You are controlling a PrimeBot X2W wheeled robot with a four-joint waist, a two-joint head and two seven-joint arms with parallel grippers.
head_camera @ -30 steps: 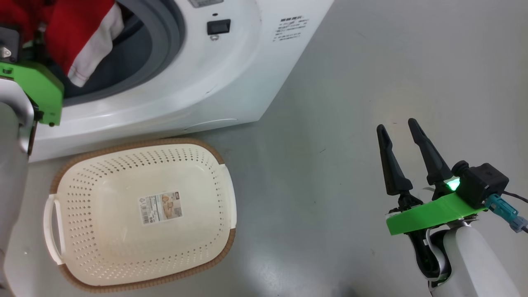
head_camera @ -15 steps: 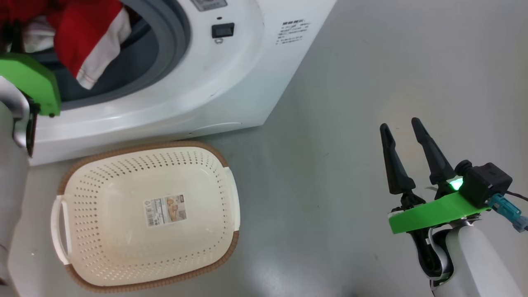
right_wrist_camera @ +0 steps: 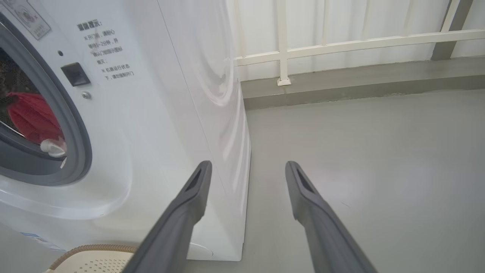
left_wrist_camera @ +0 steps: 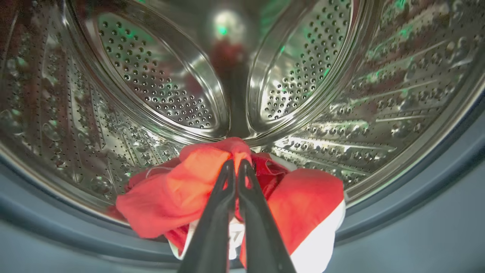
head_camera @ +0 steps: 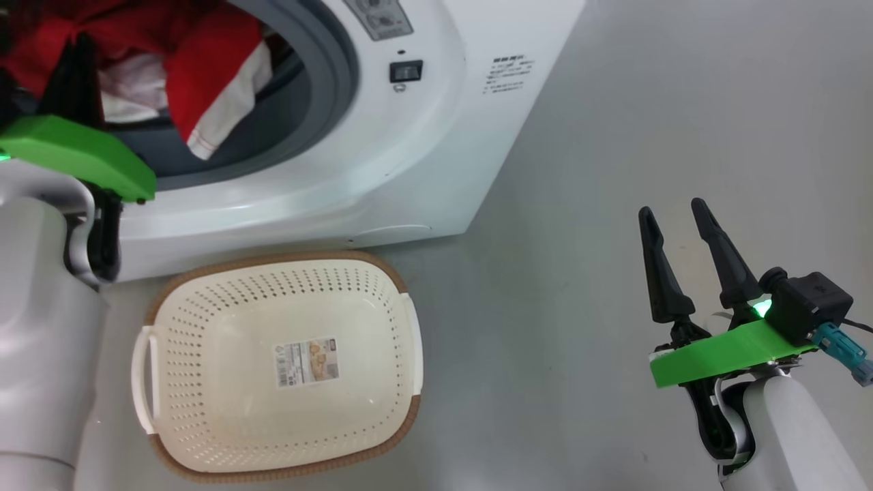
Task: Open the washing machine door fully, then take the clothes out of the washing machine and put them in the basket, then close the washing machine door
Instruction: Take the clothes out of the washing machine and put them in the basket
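Red clothes (left_wrist_camera: 182,189) with white panels lie bunched at the mouth of the washing machine (head_camera: 423,150), spilling over its grey gasket (head_camera: 334,88). My left gripper (left_wrist_camera: 235,163) is shut on a fold of them, just inside the steel drum (left_wrist_camera: 151,76). In the head view the clothes (head_camera: 211,95) hang over the opening beside my left arm's green mount (head_camera: 82,160). The cream basket (head_camera: 273,262) stands on the floor right below the opening with nothing in it. Far to the right, my right gripper (head_camera: 672,208) is open over bare floor, holding nothing. The washing machine door is out of view.
In the right wrist view, the washer's white side (right_wrist_camera: 197,94) stands close on the left of my open right gripper (right_wrist_camera: 248,163). A white railing (right_wrist_camera: 341,45) runs along the far wall. Grey floor (head_camera: 614,123) stretches to the right of the washer and basket.
The head camera has shifted, so washer and basket sit further right in the picture. The left gripper has shut on the clothes. The right gripper has stayed open in place.
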